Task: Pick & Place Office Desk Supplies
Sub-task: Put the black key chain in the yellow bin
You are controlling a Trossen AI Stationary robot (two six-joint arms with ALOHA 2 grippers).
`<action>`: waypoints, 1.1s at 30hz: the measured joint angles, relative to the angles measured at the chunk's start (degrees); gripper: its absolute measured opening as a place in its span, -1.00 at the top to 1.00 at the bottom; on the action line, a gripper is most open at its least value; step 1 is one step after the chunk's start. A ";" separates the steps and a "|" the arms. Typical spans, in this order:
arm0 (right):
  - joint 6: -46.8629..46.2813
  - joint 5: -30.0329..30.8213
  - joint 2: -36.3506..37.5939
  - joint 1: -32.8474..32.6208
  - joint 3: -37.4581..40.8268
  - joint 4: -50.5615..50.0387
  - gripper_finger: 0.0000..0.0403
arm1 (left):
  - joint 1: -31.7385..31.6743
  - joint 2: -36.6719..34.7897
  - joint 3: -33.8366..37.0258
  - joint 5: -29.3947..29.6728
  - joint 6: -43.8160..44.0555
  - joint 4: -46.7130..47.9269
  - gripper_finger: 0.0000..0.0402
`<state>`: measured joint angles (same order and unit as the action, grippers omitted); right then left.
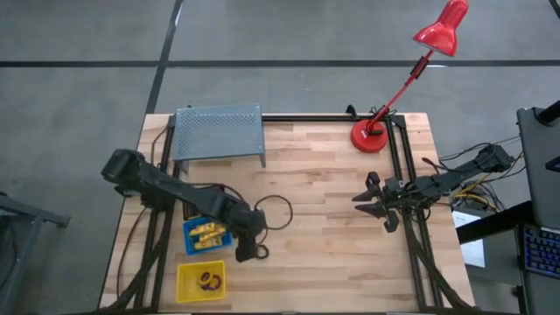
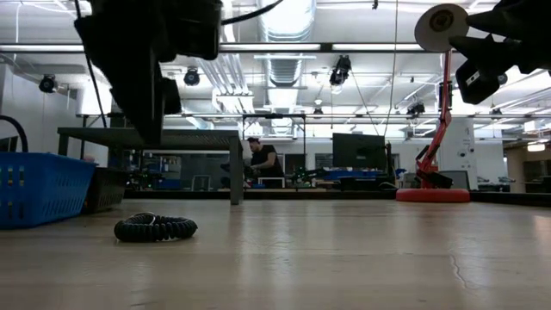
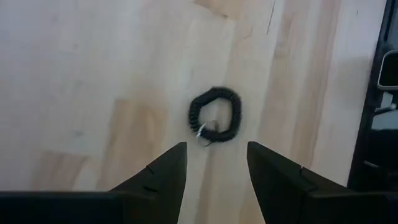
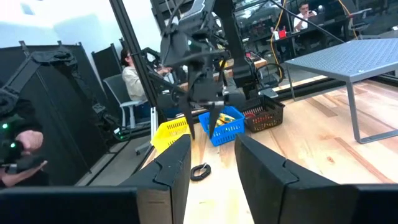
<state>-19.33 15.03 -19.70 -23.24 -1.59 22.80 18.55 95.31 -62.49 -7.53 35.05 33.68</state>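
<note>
A black coiled ring (image 3: pixel 215 115) lies flat on the wooden table (image 1: pixel 332 245); it also shows in the low view (image 2: pixel 155 227) and the right wrist view (image 4: pixel 200 172). My left gripper (image 3: pixel 214 168) hangs open above it, slanting down, fingertips clear of the ring and nothing between them; in the high view it (image 1: pixel 249 243) is just right of the blue bin (image 1: pixel 204 234). My right gripper (image 1: pixel 372 206) waits open and level at the table's right side, holding nothing. Yellow tubes lie in the blue bin, and dark rings lie in the yellow bin (image 1: pixel 200 282).
A grey perforated riser (image 1: pixel 219 131) stands at the far left, and a red desk lamp's base (image 1: pixel 372 136) at the far right. A black bin (image 4: pixel 264 116) with red items sits beside the blue bin. People sit in the room beyond the table.
</note>
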 joint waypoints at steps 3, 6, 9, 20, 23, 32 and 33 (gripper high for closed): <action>0.00 0.01 0.00 0.01 0.00 -0.01 0.37 | -0.03 2.16 -1.11 0.12 1.19 -2.01 0.14; 0.00 0.02 -0.03 0.00 0.00 -0.01 0.35 | 0.03 3.91 -2.65 2.49 0.79 -2.90 0.14; 0.00 0.02 -0.30 0.02 -0.02 0.01 0.34 | 0.33 5.48 -3.17 6.24 -0.42 -3.18 0.14; 0.00 0.03 -0.38 0.01 -0.02 -0.13 0.40 | 2.86 8.92 -3.12 9.43 -0.35 -3.87 0.14; 0.00 0.04 -0.35 0.02 -0.02 -0.21 0.41 | 3.99 8.92 -2.85 11.96 -0.22 -4.28 0.14; 0.00 0.02 -0.37 0.02 -0.02 -0.26 0.37 | 4.60 10.20 -2.85 12.83 1.01 -4.53 0.14; 0.00 0.04 -0.37 0.02 -0.02 -0.26 0.36 | 4.65 10.58 -2.85 12.40 1.02 -4.78 0.14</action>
<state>-19.33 15.07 -20.08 -23.22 -1.61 22.55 23.20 105.89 -65.34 4.87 36.06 28.90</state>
